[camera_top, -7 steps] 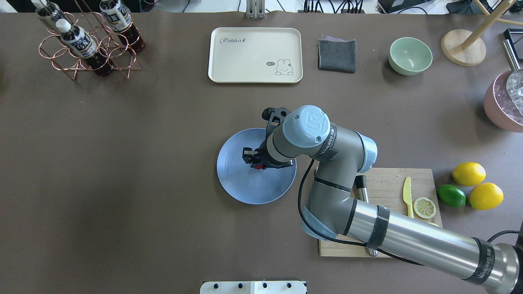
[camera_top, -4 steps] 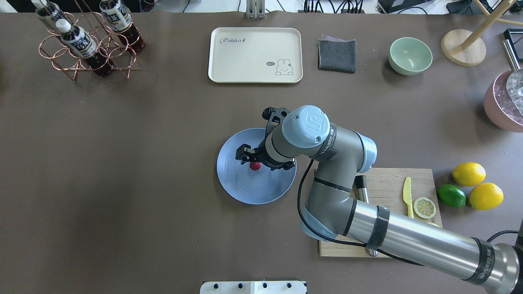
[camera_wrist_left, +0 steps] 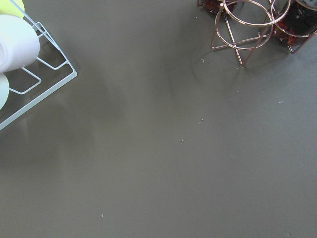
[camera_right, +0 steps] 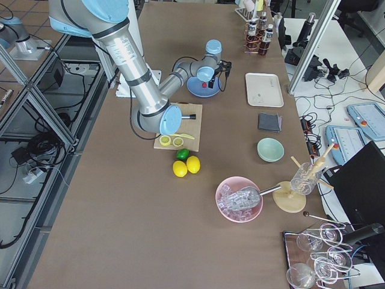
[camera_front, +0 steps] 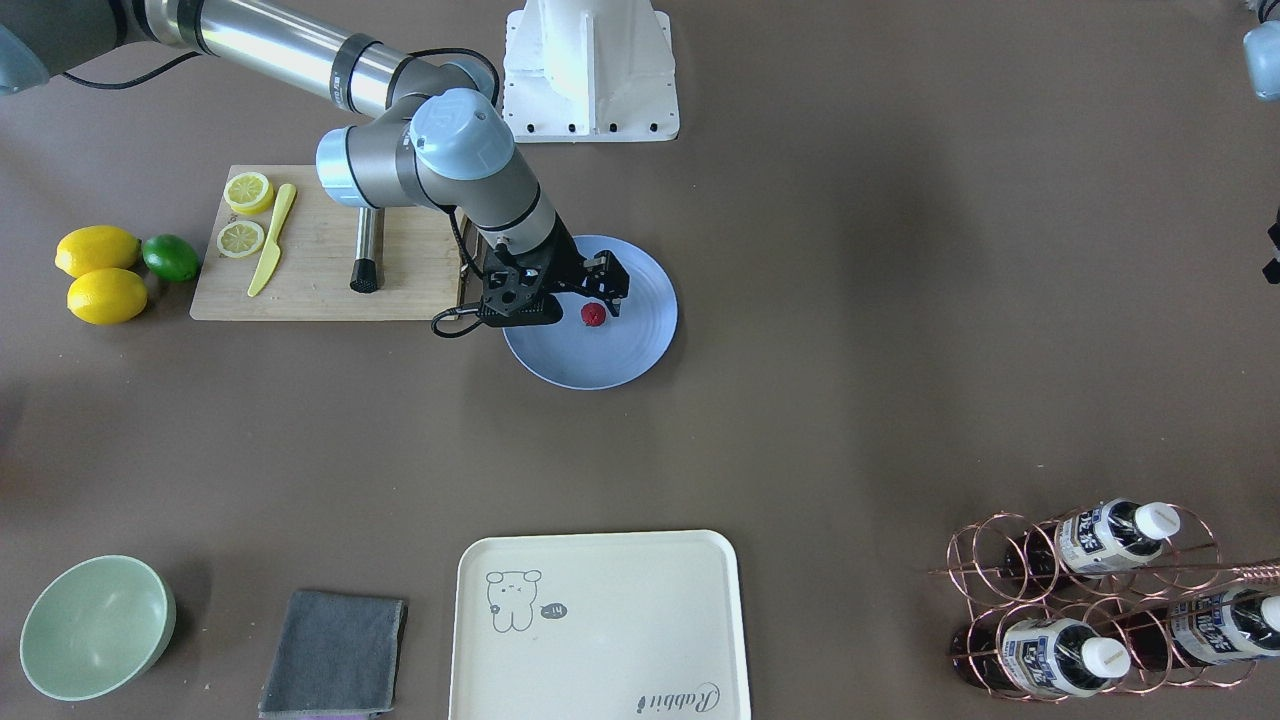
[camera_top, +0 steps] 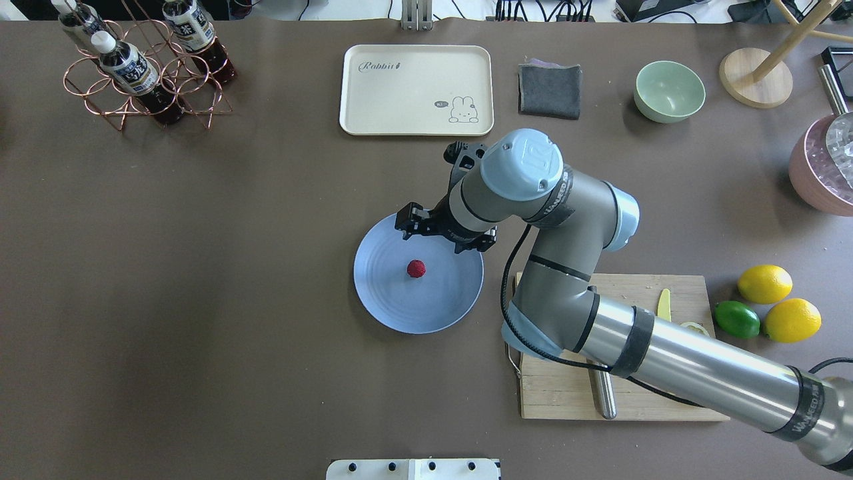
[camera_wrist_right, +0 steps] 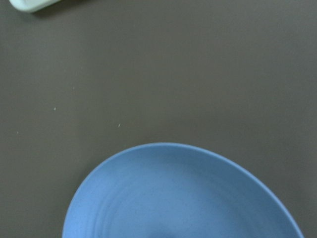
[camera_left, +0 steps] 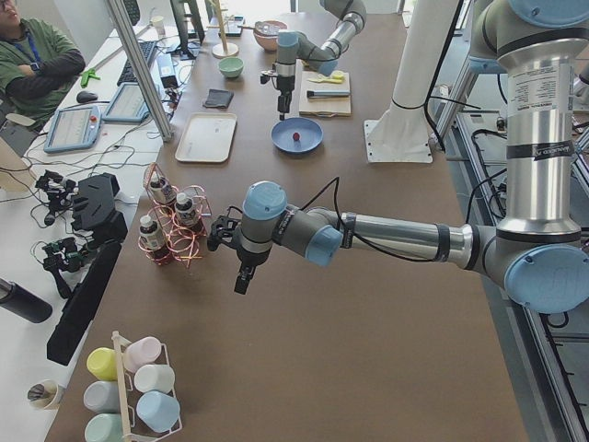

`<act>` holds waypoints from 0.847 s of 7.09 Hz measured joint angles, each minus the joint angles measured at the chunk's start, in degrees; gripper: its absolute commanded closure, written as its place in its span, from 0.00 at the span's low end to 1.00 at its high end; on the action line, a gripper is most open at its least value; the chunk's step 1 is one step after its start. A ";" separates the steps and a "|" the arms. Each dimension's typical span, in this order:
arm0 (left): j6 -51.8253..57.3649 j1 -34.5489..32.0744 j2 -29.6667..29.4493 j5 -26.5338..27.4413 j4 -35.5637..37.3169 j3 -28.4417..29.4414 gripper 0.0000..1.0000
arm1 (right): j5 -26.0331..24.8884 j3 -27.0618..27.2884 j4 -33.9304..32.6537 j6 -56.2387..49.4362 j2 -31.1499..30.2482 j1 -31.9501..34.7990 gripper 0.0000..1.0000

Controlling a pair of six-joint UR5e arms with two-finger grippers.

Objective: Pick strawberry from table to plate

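Strawberry on plate (apart from right gripper)

The surface is matte brown-grey. The strawberry is dark red with a bumpy skin. The plate is plain blue-grey with faint concentric rings. The tray at the far edge is cream, with a grey line-drawn rabbit and script lettering. The bowl is pale green and the folded cloth dark grey. The lemons are bright yellow, the lime green. The cutting board is light wood. The wire rack is copper-coloured. The right arm is silver-grey with pale blue caps.
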 measured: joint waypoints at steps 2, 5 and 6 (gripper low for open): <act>1.56 -0.06 1.89 0.03 0.17 -0.01 0.02 | 6.67 1.99 -5.36 -11.21 -2.70 8.89 0.00; 2.39 0.15 2.71 -0.05 0.23 0.00 0.02 | 11.88 8.34 -8.22 -31.57 -16.32 20.85 0.00; 2.41 0.28 2.46 -0.30 0.23 -0.03 0.02 | 12.46 10.03 -10.42 -39.16 -20.29 24.59 0.00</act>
